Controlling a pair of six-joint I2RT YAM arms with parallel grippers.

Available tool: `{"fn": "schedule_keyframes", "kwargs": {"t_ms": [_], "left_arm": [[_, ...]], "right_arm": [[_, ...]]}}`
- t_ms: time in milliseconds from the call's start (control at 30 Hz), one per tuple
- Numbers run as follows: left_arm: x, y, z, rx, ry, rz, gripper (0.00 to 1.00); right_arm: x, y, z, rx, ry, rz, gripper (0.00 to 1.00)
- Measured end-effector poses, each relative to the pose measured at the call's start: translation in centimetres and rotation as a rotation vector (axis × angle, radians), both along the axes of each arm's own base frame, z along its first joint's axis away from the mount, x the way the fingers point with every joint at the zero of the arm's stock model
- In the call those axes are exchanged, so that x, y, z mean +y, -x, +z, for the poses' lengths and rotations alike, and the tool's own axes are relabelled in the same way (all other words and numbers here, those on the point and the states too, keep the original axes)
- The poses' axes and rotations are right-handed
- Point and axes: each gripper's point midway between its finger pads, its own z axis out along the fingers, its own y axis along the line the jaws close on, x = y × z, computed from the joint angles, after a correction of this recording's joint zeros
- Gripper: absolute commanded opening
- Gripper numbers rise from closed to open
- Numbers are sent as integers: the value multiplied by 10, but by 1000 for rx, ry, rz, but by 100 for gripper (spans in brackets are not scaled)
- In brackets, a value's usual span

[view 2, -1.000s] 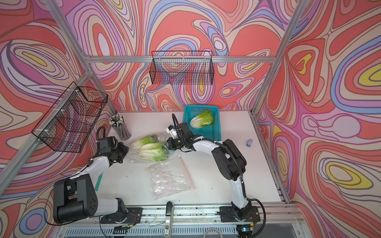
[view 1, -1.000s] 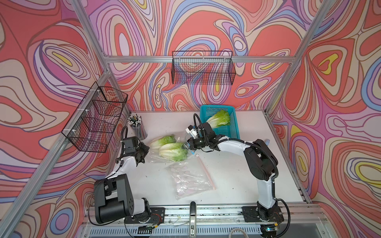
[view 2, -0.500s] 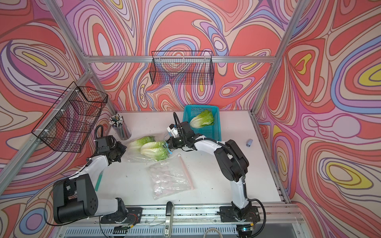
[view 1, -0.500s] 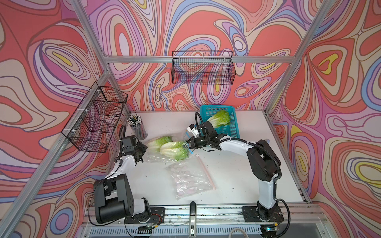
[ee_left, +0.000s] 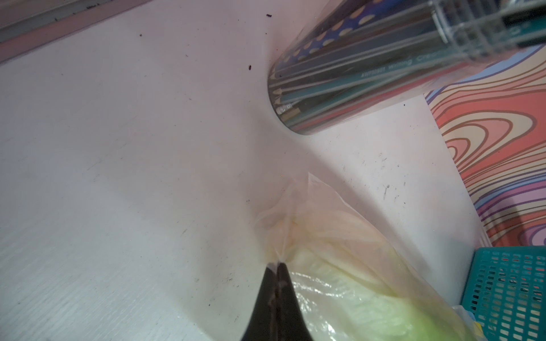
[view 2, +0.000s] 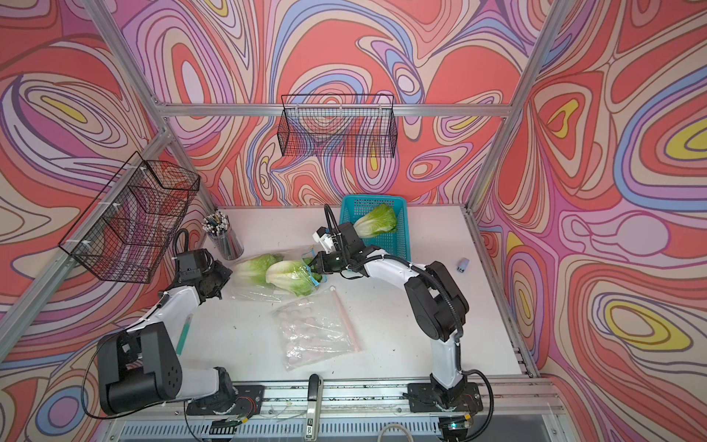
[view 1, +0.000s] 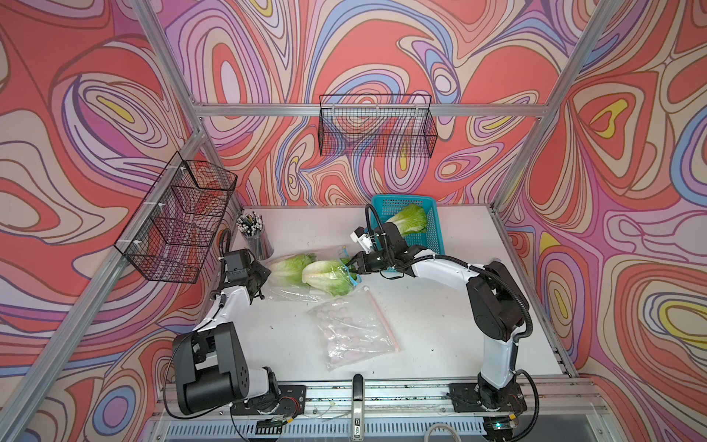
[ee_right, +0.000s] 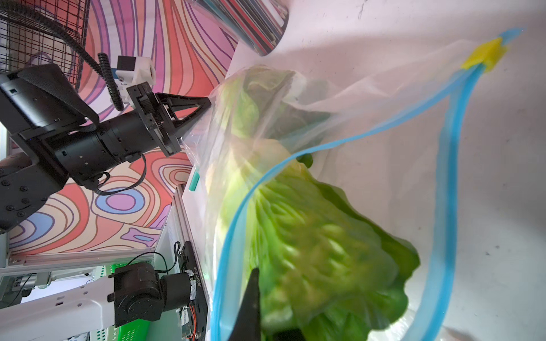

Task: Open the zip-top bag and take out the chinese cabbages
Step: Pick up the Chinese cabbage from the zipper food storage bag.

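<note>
My right gripper (view 1: 352, 264) has eased back toward the basket (view 1: 437, 229), dragging the front cabbage (view 1: 325, 275), whose leaf tips it clamps, out through the open zip-top bag (view 1: 290, 292). My left gripper (ee_left: 277, 265) is pinched tight on the bag's far corner as an anchor. The second cabbage (view 1: 289, 266) lies bagged; the third cabbage (view 1: 407, 220) sits in the basket.

two cabbages (view 1: 325, 273), seemingly touching, in the zip-top bag (view 1: 289, 294); a third cabbage (view 1: 409, 220) in the basket (view 1: 435, 235) behind.
</note>
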Motion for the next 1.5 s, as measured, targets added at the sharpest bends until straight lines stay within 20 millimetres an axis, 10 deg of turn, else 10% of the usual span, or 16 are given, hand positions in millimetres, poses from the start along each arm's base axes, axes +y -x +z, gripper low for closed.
{"fn": "schedule_keyframes", "kwargs": {"t_ms": [467, 1500], "left_arm": [[-1, 0, -2, 11, 5, -4, 0], [2, 0, -7, 40, -18, -14, 0]], "right_arm": [[-5, 0, 2, -13, 29, -10, 0], [-25, 19, 79, -200, 51, 39, 0]]}}
